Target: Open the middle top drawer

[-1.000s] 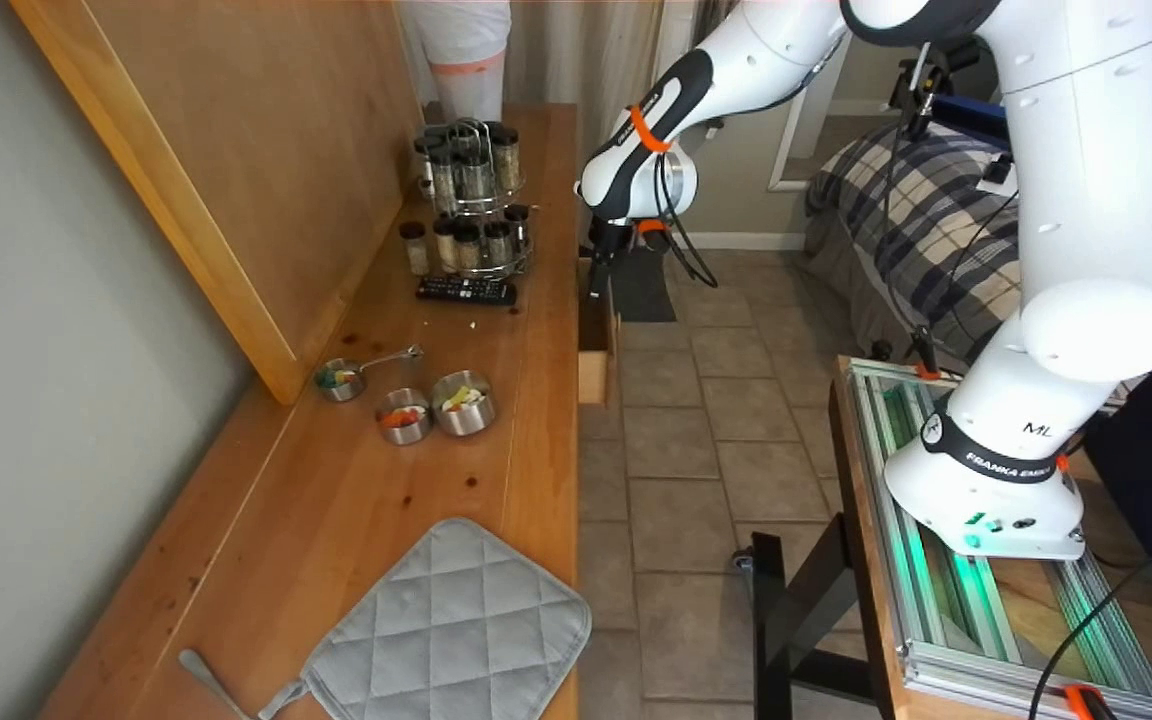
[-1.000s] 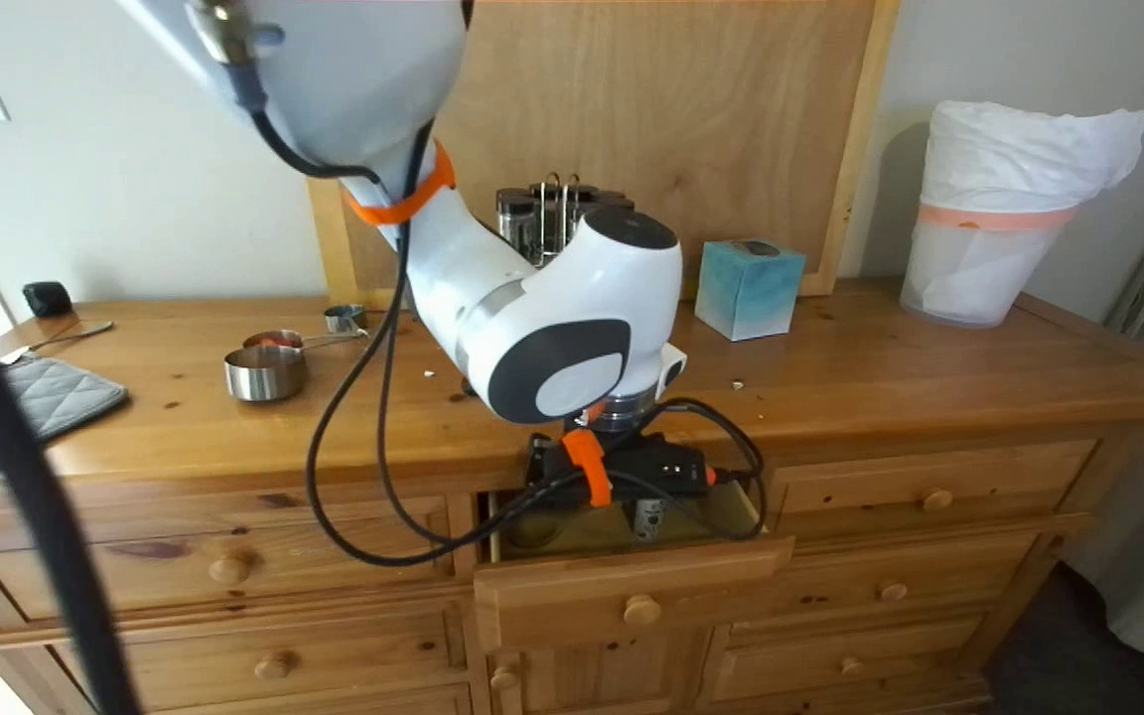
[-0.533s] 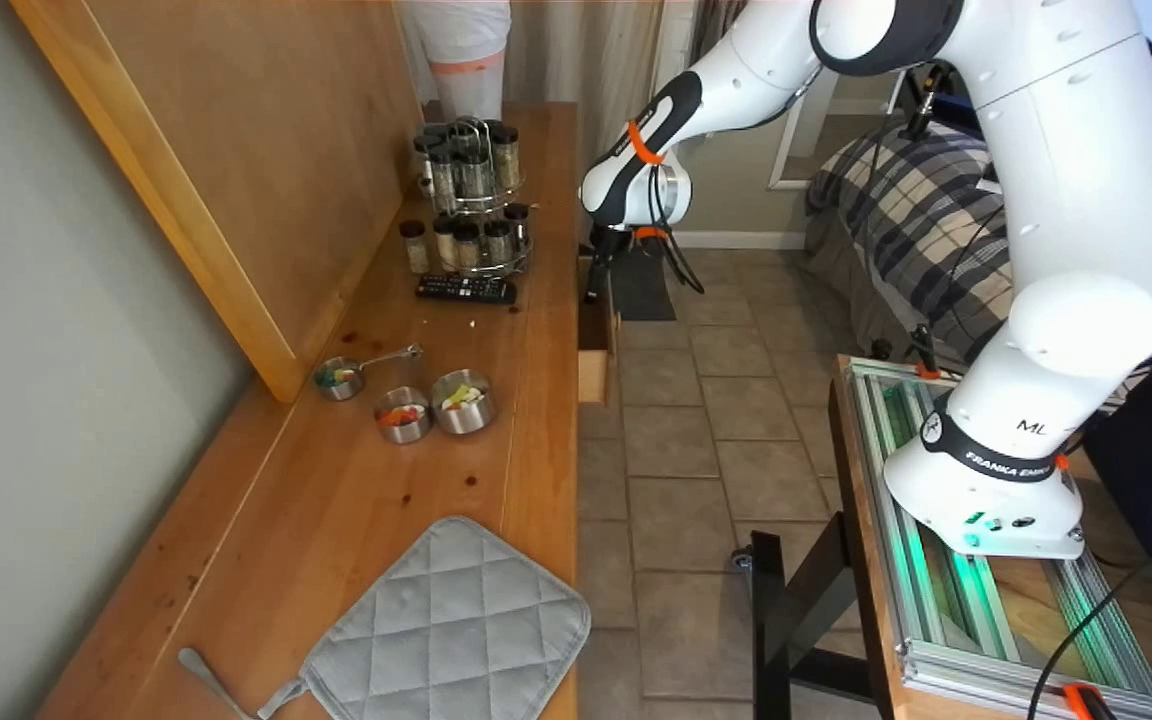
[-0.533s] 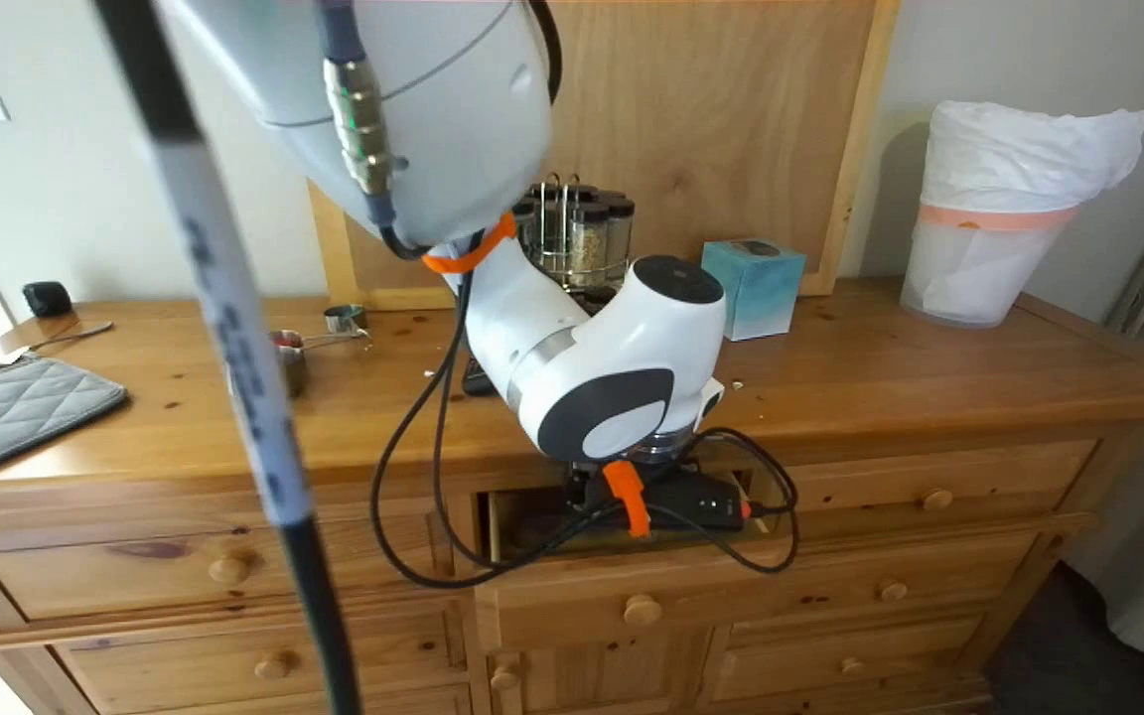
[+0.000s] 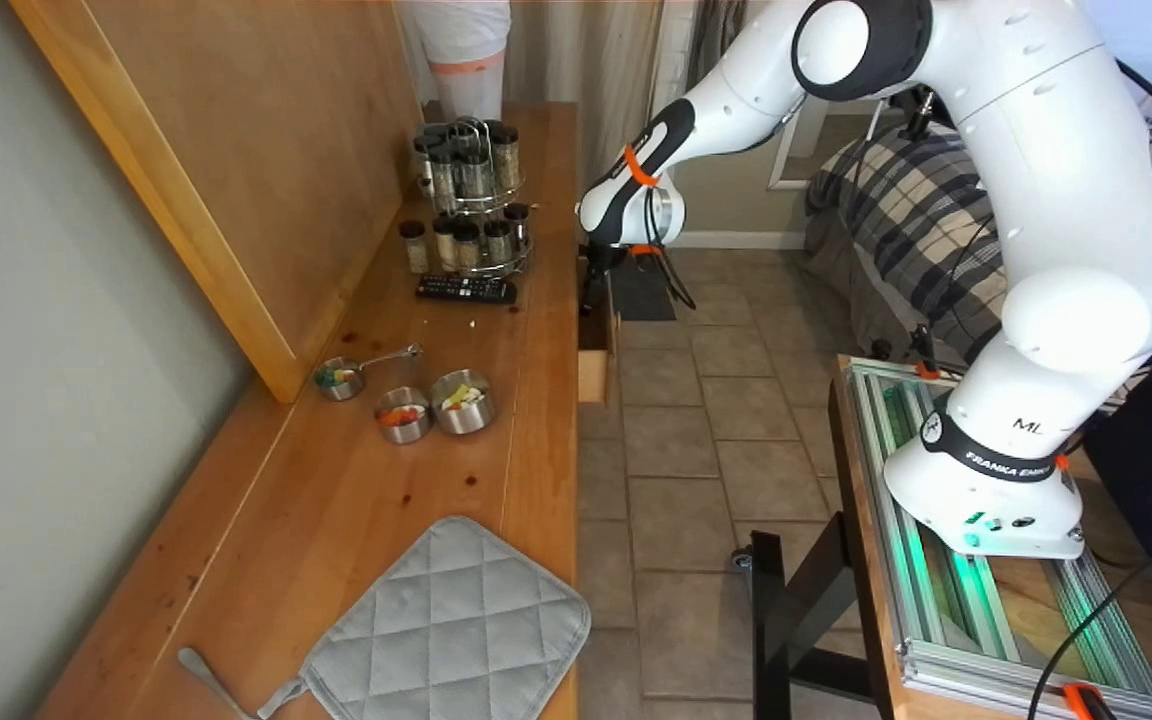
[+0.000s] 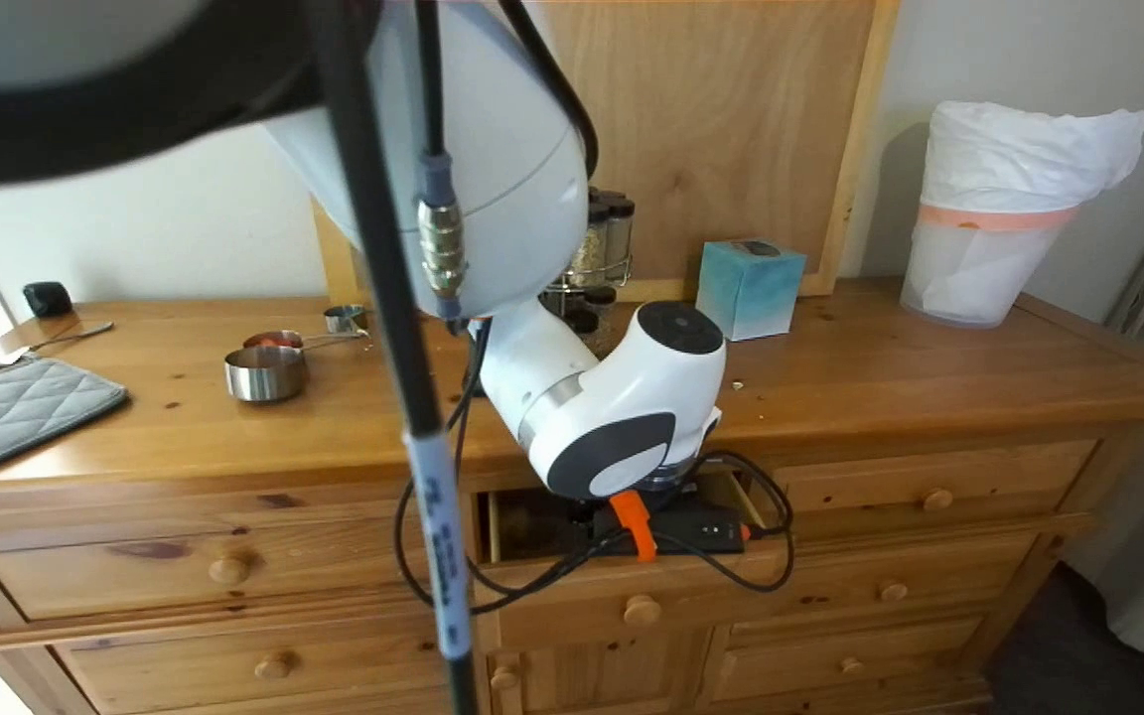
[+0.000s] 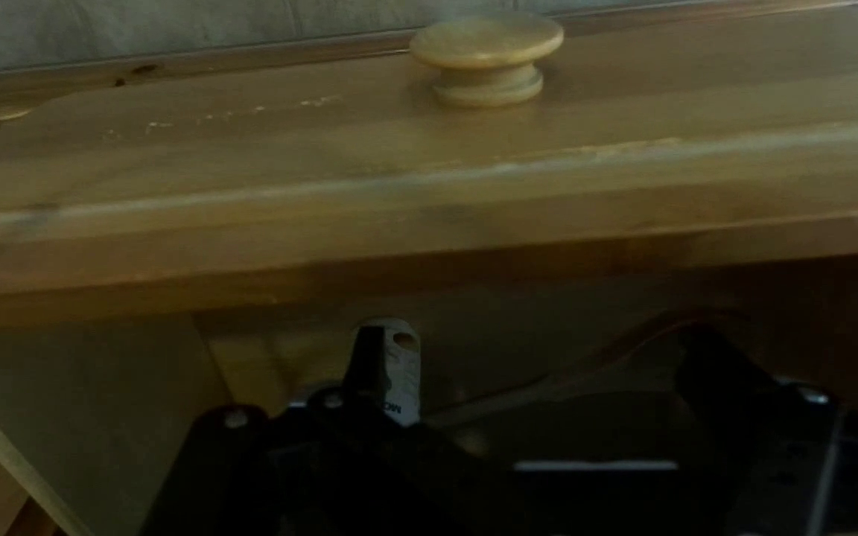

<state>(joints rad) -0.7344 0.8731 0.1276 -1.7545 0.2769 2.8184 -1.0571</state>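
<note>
The middle top drawer (image 6: 572,601) is pulled partly out of the wooden dresser. It also shows in an exterior view (image 5: 593,375). In the wrist view its front panel (image 7: 250,171) runs across the top, with a round wooden knob (image 7: 487,59) on the outer face. My gripper (image 7: 537,357) is open, with its dark fingers wide apart inside the drawer, behind the front panel and not on the knob. In an exterior view the gripper (image 5: 591,298) points down into the drawer opening; its fingertips are hidden in the drawer there (image 6: 696,521).
In the drawer, a white printed object (image 7: 403,372) lies by the left finger, with a cord-like strip (image 7: 548,391) across. On the dresser top are a spice rack (image 5: 473,200), a remote (image 5: 466,290), metal cups (image 5: 463,402), a tissue box (image 6: 751,288) and a grey pot holder (image 5: 456,630).
My gripper has moved lower into the drawer and, in an exterior view, a little to the right. The arm has come down with it. The drawer has stayed at the same opening.
</note>
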